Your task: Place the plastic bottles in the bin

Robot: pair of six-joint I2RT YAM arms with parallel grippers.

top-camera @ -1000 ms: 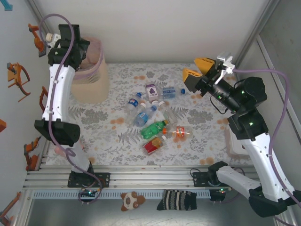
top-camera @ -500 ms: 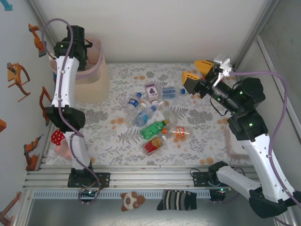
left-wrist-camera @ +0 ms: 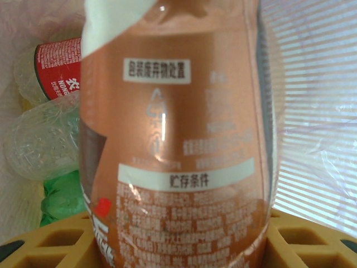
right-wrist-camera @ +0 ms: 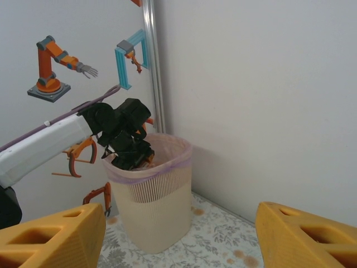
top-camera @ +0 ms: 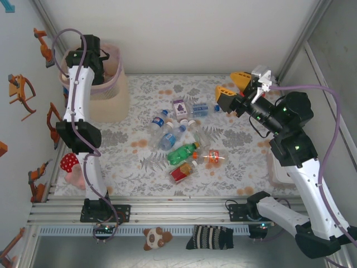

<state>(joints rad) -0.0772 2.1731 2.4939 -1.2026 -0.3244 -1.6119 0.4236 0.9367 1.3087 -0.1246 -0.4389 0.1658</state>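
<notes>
A brown-labelled bottle (left-wrist-camera: 173, 139) is gripped between the yellow fingers (left-wrist-camera: 39, 245) of the left hand (left-wrist-camera: 178, 248), which is lowered into the mouth of the bin (top-camera: 109, 103) at the far left corner of the bench (top-camera: 139, 167). Beneath the held bottle, a red-labelled bottle (left-wrist-camera: 56, 64), a crumpled clear bottle (left-wrist-camera: 42, 139) and a crushed green bottle (left-wrist-camera: 64, 195) are seen lying inside the pinkish liner. The right hand (top-camera: 234, 82) is raised over the far right part of the bench, its jaws set wide with nothing between them. Other bottles are left in a loose cluster at the middle of the bench, well apart from the bin: a bright green bottle (top-camera: 183, 152), a red-wrapped bottle (top-camera: 181, 172), an orange-labelled bottle (top-camera: 213, 157) and a blue-labelled bottle (top-camera: 160, 120) among them
</notes>
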